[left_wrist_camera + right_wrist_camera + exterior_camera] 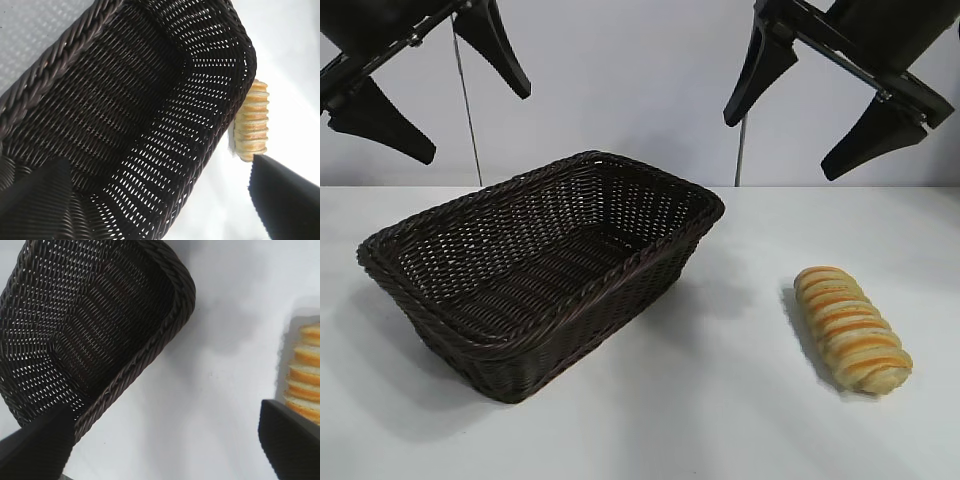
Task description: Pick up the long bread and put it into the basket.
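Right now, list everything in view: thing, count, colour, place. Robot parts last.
basket: one, dark brown wicker, on the table's left half in the exterior view, nothing in it.
long bread: one, golden-tan with cream and orange-brown bands, lying on the table to the right of the basket, apart from it.
table: one, white, under both.
left pincer: one, black, open, raised above the basket's left side, holding nothing.
right pincer: one, black, open, raised above the table, over the gap between basket and bread, holding nothing.
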Tool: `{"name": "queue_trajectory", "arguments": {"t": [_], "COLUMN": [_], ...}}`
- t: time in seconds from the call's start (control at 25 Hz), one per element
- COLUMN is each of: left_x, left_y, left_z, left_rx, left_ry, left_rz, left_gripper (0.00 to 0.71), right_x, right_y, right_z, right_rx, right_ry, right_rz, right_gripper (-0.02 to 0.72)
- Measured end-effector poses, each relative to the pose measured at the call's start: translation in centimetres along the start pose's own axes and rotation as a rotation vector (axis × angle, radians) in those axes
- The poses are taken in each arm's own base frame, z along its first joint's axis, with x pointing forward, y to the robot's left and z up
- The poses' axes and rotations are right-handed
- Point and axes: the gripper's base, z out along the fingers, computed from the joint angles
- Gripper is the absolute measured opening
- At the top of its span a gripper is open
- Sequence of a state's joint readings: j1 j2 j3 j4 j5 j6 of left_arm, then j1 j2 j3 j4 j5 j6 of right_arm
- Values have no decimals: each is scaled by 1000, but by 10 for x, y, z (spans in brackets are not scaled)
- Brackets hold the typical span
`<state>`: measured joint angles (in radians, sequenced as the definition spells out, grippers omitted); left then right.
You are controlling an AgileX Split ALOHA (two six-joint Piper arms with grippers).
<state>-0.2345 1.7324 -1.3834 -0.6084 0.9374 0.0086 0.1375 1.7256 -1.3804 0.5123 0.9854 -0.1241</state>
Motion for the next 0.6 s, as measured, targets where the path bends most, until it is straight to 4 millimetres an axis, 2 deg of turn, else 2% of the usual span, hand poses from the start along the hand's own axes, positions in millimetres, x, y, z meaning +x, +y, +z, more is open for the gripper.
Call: {"name": "queue_trajectory", "arguments": {"t": [0.6], "left_x": [0], "left_y": [0], "left_z": [0], "left_rx": [0], "left_ry": [1], "left_rz": [0], "left_gripper": [694], "right_x": [0], "right_y": [0], "right_z": [0], "right_rx": [5], "right_ry": [3], "right_rz": [-4], "right_gripper": [694]}}
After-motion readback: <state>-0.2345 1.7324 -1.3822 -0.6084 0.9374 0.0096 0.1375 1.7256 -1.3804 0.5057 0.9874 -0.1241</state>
